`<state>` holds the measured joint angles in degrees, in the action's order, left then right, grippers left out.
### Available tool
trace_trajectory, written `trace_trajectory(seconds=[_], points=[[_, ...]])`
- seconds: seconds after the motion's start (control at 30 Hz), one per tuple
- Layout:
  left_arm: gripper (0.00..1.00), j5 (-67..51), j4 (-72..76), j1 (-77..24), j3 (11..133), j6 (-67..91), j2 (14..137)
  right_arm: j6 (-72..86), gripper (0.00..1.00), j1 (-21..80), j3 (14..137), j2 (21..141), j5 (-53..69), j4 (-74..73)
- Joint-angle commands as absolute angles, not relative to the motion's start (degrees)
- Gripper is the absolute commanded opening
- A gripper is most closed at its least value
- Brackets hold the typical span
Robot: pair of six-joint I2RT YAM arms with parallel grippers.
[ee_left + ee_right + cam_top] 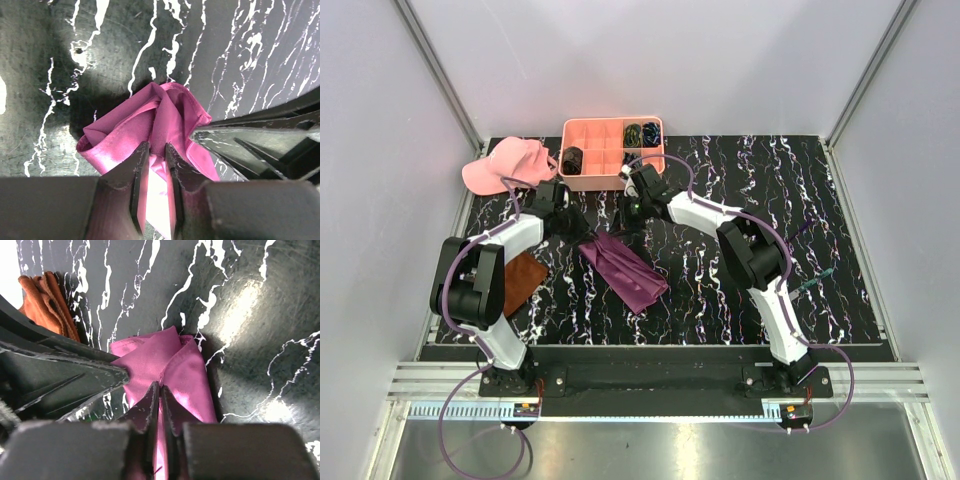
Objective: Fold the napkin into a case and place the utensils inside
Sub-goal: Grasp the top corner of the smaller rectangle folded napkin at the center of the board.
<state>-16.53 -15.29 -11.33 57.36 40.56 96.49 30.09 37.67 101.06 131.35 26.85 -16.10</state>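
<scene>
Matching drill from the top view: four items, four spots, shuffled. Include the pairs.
Items
1. magenta satin napkin
2. rust-brown square cloth
3. pink fabric cap
4. salmon-pink divided plastic tray

Spots
A. far left corner
B. far edge, middle
C. centre
D. near left side

Pairs: 1-C, 2-D, 3-A, 4-B
</scene>
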Motion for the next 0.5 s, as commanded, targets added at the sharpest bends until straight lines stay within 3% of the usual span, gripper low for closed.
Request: trace_trajectory(seconds=[0.0, 0.03, 0.47], points=[[0.2, -14.2, -13.4, -10.6, 56.4, 40.1, 95.0, 30.3, 0.05, 38.5, 102.9, 130.4, 28.9, -14.9], [0.19, -14.0, -13.1, -10.6, 56.1, 40.1, 95.1, 30.7, 0.0, 38.8, 102.8, 130.0, 29.6, -14.9], [0.11, -13.5, -11.8, -10.0, 54.5, 40.3, 95.2, 38.1, 0.0, 40.8, 103.4, 132.7, 34.2, -9.4]])
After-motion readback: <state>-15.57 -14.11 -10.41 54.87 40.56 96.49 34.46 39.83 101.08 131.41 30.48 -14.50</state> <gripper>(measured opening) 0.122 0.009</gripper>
